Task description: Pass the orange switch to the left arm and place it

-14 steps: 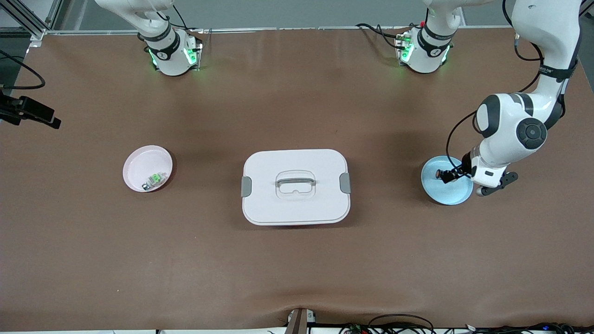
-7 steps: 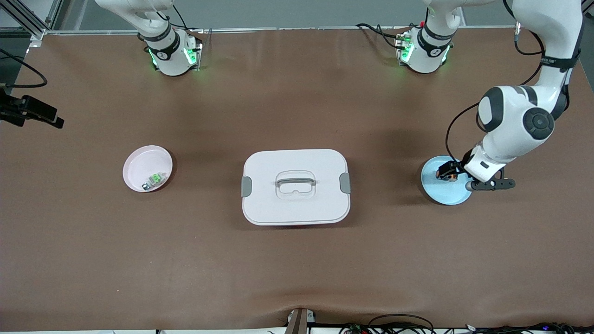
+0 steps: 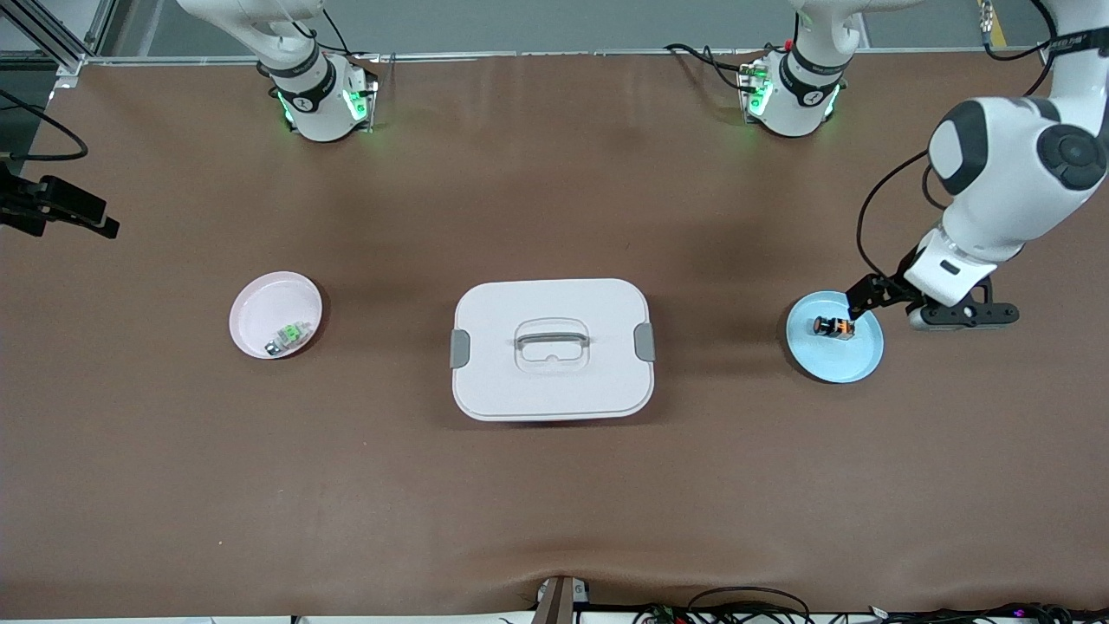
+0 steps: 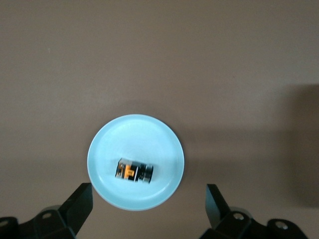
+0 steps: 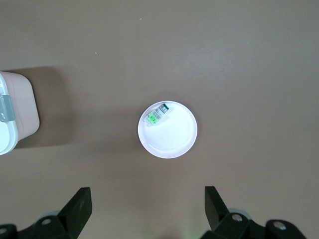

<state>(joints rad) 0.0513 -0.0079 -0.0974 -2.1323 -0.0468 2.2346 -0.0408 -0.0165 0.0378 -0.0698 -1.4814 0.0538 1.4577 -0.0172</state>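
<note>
The orange switch (image 3: 833, 327) lies on its side on a light blue plate (image 3: 832, 355) at the left arm's end of the table. It also shows in the left wrist view (image 4: 134, 172), on the blue plate (image 4: 149, 134). My left gripper (image 3: 869, 296) hangs open and empty above the plate's edge (image 4: 149, 193). The white box (image 3: 552, 348) with grey clips stands at the table's middle, between the two plates. My right gripper (image 5: 148, 195) is open and empty, high over the table near a pink plate (image 5: 174, 142); it shows at the left edge of the front view.
The pink plate (image 3: 260, 299) at the right arm's end holds a small green-and-silver component (image 3: 290, 333), also seen in the right wrist view (image 5: 157, 115). The box's corner (image 5: 15, 112) shows there too. My black right gripper juts in at the table's edge.
My left gripper has risen off the blue plate and drawn back toward the left arm's end of the table. The orange switch stays lying on the plate.
</note>
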